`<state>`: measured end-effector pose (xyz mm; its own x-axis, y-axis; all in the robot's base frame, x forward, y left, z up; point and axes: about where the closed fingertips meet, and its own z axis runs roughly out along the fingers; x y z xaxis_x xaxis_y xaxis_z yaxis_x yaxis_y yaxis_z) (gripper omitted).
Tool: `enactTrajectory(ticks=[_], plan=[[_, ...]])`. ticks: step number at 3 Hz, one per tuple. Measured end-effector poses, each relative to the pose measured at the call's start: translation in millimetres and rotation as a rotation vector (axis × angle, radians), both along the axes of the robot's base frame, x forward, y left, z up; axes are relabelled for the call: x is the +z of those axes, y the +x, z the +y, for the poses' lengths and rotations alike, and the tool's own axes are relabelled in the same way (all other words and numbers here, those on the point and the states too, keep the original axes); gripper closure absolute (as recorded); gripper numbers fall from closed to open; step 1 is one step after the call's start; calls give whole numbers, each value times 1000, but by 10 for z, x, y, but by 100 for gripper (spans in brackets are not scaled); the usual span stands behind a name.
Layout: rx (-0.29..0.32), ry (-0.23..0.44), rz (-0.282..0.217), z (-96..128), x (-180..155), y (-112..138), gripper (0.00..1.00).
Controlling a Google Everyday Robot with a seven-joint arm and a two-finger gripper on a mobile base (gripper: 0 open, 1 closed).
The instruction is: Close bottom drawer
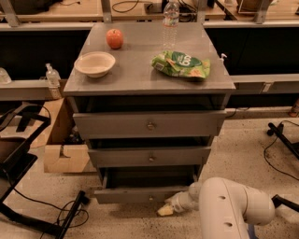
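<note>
The grey cabinet [149, 79] has three drawers. The bottom drawer [135, 195], the narrowest front, with a small round knob [150, 198], stands pulled out, its dark inside showing behind the panel. My gripper [167, 209] is low near the floor, at the right end of that front panel, at the tip of my white arm [224, 205]. It is just below and in front of the panel's lower right edge; I cannot tell whether it touches.
On the cabinet top: a white bowl [95, 63], a red apple [114, 38], a green chip bag [181, 64] and a water bottle [171, 14]. A cardboard box [63, 140] and a black frame with cables [28, 186] are on the left. A chair base [282, 137] is at right.
</note>
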<state>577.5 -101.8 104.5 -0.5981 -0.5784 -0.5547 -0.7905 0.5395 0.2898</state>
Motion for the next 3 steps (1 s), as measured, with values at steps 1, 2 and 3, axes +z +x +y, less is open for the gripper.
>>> enactTrajectory(ticks=[1, 2, 3], plan=[[2, 1, 2, 18, -11, -13, 0], [2, 1, 3, 18, -11, -18, 0], [2, 1, 3, 17, -11, -23, 15]])
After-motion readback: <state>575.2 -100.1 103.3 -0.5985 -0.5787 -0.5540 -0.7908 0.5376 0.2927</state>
